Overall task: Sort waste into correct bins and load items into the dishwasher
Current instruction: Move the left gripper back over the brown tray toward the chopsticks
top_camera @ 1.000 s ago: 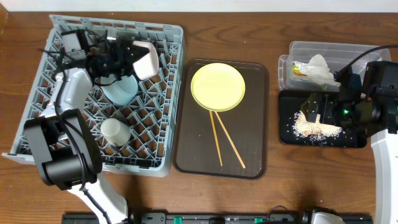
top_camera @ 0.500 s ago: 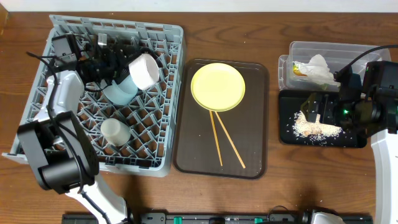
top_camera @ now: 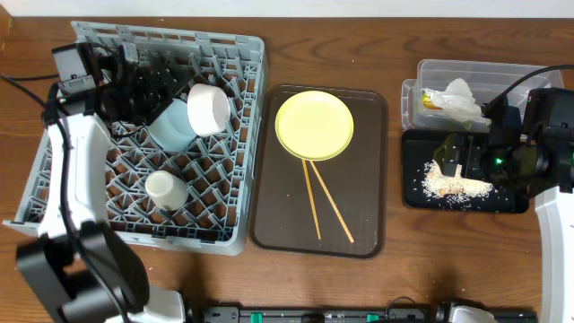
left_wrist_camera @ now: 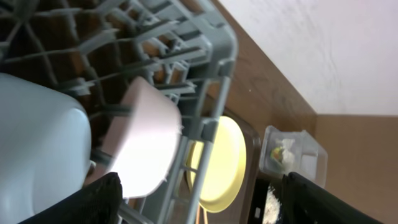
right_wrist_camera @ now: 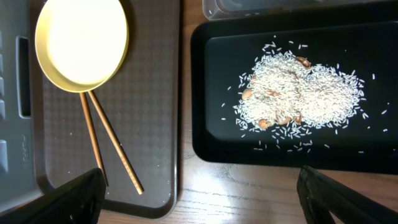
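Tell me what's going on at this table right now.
Two robot arms are sorting dishes and waste. The left gripper, open, is over the grey dish rack beside the white bowl, which sits in the rack with the light blue bowl and small white cup. The yellow plate and chopsticks lie on the brown serving tray, not yet loaded. The right gripper hovers open above the black tray holding the rice crumbs; the napkin and wrapper are in the clear tub.

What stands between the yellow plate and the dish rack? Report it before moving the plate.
Nothing visible does. Between the yellow plate and the dish rack lies only a bare strip of the brown serving tray, then the rack's side wall. The chopsticks lie at the plate's near edge, off that path.
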Tool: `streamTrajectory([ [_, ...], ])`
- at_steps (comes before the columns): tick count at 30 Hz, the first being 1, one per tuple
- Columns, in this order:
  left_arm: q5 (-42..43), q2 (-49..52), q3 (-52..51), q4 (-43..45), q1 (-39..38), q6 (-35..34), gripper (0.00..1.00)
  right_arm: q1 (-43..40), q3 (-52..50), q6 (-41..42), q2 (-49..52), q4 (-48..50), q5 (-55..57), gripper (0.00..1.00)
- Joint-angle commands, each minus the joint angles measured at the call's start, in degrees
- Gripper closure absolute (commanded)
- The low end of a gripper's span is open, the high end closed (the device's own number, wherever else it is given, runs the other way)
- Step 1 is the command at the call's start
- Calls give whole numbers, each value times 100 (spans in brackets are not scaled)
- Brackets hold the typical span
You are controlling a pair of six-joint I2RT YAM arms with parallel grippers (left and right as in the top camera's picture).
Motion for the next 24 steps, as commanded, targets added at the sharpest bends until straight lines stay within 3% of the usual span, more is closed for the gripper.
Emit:
streamTrajectory([
  [1, -463, -573, -15, -188, -439, 446, 16, -59, 87, 20, -35, -4, 15, 3],
  [5, -2555, -1086, -15, -802, -1847, 824, 10, -59, 90, 24, -35, -24, 385, 3],
  [9, -3617, -1016, -17, -997, -2898, 824, 9, -61, 87, 22, -35, -37, 551, 3],
  [14, -3679, -815, -133, -1241, -3915, 455, 9, -59, 87, 22, -35, -55, 549, 3],
  [18, -3718, -485, -380, -1626, -4612, -1228, 8, -59, 90, 22, -35, -57, 549, 2],
  [24, -4304, 155, -667, -1587, -5176, -1961, 8, -59, 87, 22, -35, -81, 546, 2],
])
